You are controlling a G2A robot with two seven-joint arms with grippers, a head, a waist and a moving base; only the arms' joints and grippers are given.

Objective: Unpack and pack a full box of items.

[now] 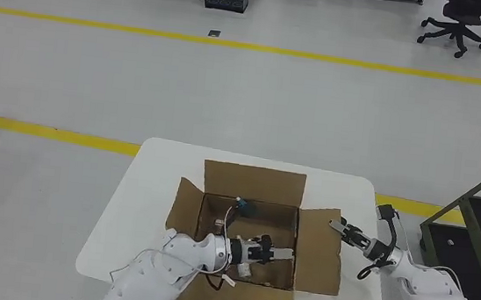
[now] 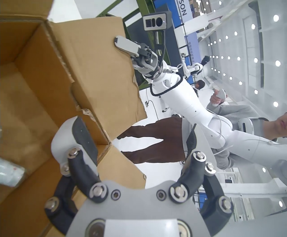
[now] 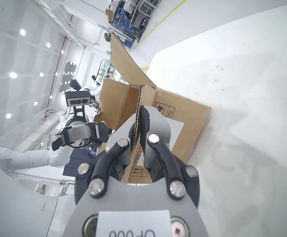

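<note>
Right end effector [image 3: 139,116] first: its two fingers are clamped on the outer edge of the side flap [image 3: 139,96], one pad on each face of the board, with the fluting showing between them. That flap belongs to the brown corrugated cardboard box [image 1: 255,183], which stands open in the middle of the white round-cornered table [image 1: 151,202] with all four flaps splayed outward.

Left end effector [image 2: 134,132] hangs inside the box mouth near the right wall. Its fingers are apart and hold nothing.

Contents we can make out: a small teal item [image 1: 242,207] against the far wall, and a clear plastic-wrapped packet [image 2: 9,172] on the box floor just beside the left end effector. We cannot tell what else lies in there.

Handling, as we judge it:
- Box: light and stiff along the flutes, but it creases easily. The flap hinges already look torn and ragged at the corners, so a hard pull may rip them further.
- The box will likely slide on the smooth table, so pinning a flap is a sensible way to steady it.
- Packet: probably soft, light and slippery. We would pinch across its bulk rather than its loose film.
- Teal item: too small to judge. It sits tight to the wall, so we would approach from the open side.
</note>
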